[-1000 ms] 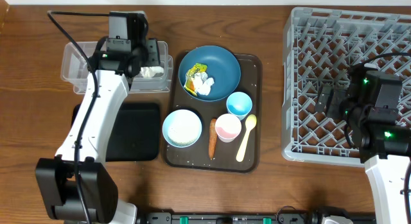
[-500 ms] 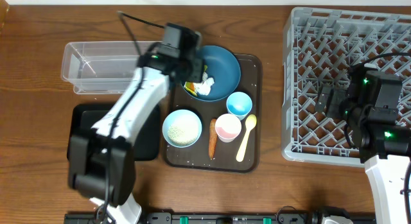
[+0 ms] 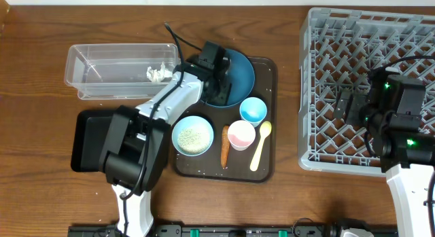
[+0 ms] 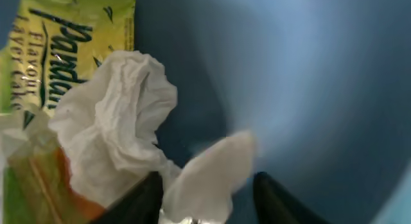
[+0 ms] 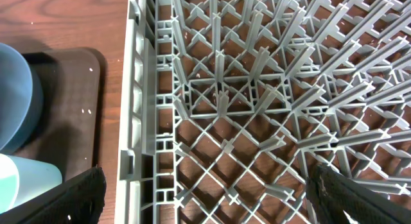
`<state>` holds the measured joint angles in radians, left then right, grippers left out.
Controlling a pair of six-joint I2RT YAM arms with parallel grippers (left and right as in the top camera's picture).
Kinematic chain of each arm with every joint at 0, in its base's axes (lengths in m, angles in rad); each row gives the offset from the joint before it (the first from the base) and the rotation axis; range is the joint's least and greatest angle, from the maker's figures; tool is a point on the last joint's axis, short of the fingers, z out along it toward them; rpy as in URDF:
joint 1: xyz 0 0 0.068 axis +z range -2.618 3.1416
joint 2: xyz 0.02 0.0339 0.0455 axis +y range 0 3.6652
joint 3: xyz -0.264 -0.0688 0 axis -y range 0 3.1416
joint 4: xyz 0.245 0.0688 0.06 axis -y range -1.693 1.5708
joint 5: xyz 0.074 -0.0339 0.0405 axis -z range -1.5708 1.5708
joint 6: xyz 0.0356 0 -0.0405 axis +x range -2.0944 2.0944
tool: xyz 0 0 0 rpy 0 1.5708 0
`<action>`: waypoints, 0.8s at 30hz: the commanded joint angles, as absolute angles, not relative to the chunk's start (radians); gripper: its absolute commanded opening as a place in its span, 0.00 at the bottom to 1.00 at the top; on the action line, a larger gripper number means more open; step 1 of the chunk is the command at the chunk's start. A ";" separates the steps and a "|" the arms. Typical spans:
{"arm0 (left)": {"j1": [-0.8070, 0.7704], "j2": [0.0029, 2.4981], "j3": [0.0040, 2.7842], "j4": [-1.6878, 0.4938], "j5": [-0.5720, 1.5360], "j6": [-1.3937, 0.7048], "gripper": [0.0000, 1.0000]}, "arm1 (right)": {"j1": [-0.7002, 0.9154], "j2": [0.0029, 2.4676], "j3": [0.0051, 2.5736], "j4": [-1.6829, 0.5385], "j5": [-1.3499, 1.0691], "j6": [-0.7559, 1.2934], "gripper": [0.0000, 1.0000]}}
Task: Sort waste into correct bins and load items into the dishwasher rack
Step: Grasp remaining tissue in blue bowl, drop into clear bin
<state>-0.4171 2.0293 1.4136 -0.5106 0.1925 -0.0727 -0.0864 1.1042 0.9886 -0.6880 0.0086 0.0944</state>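
My left gripper (image 3: 215,77) is down inside the dark-blue bowl (image 3: 240,73). In the left wrist view it (image 4: 207,203) is open, with a lobe of crumpled white tissue (image 4: 115,131) between the two fingers (image 4: 140,201). The yellow-green wrapper (image 4: 70,41) lies beside the tissue in the bowl (image 4: 308,89). Another tissue (image 3: 160,73) lies in the clear tub (image 3: 102,70). My right gripper (image 3: 353,104) hangs open and empty over the grey rack (image 3: 367,33), which also shows in the right wrist view (image 5: 244,108) under the gripper (image 5: 212,201).
The brown serving tray (image 3: 268,169) holds a pale-blue bowl of rice (image 3: 192,136), the carrot (image 3: 225,146), a pink cup (image 3: 241,135), a light-blue cup (image 3: 253,109) and the yellow spoon (image 3: 261,145). The black tray (image 3: 88,138) lies at the left, partly under my left arm.
My left gripper left the clear tub, leaving a tissue in it, and swung right into the dark-blue bowl. The right arm has not moved.
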 commanded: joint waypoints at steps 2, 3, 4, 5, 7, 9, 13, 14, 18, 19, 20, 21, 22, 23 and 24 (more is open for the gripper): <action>-0.416 2.025 1.409 -0.496 0.115 -0.057 0.08 | -0.066 1.103 1.011 -0.690 0.011 0.081 0.99; -0.416 2.025 1.411 -0.496 0.115 -0.057 0.06 | -0.066 1.103 1.011 -0.690 0.011 0.081 0.99; -0.416 2.023 1.413 -0.496 0.115 -0.057 0.06 | -0.066 1.103 1.011 -0.690 0.011 0.081 0.99; -0.416 2.016 1.416 -0.497 0.115 -0.057 0.06 | -0.066 1.103 1.011 -0.690 0.011 0.081 0.99; -0.416 1.990 1.418 -0.496 0.115 -0.057 0.06 | -0.066 1.103 1.011 -0.691 0.011 0.081 0.99; -0.416 1.944 1.421 -0.496 0.115 -0.057 0.06 | -0.066 1.103 1.011 -0.691 0.011 0.081 0.99; -0.403 1.817 1.422 -0.496 0.106 -0.057 0.06 | -0.066 1.103 1.011 -0.691 0.011 0.081 0.99; -0.396 1.782 1.422 -0.496 0.081 -0.057 0.06 | -0.066 1.103 1.011 -0.691 0.011 0.081 0.99; -0.354 1.681 1.422 -0.496 -0.072 -0.056 0.06 | -0.066 1.103 1.011 -0.692 0.011 0.081 0.99; -0.336 1.662 1.422 -0.496 -0.108 -0.056 0.06 | -0.066 1.103 1.011 -0.692 0.011 0.081 0.99; -0.316 1.648 1.422 -0.496 -0.134 -0.056 0.06 | -0.066 1.103 1.011 -0.692 0.011 0.081 0.99; -0.298 1.642 1.422 -0.496 -0.147 -0.056 0.06 | -0.066 1.103 1.011 -0.692 0.011 0.081 0.99; -0.277 1.641 1.422 -0.496 -0.147 -0.056 0.06 | -0.066 1.103 1.011 -0.692 0.011 0.081 0.99; -0.257 1.641 1.422 -0.497 -0.147 -0.057 0.06 | -0.066 1.103 1.011 -0.692 0.011 0.081 0.99; -0.234 1.646 1.420 -0.497 -0.147 -0.057 0.06 | -0.066 1.103 1.011 -0.692 0.011 0.081 0.99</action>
<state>-0.2722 1.6211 1.4162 -0.4908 -0.0807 -0.0628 -0.0864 1.1042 0.9886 -0.6907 0.0086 0.0944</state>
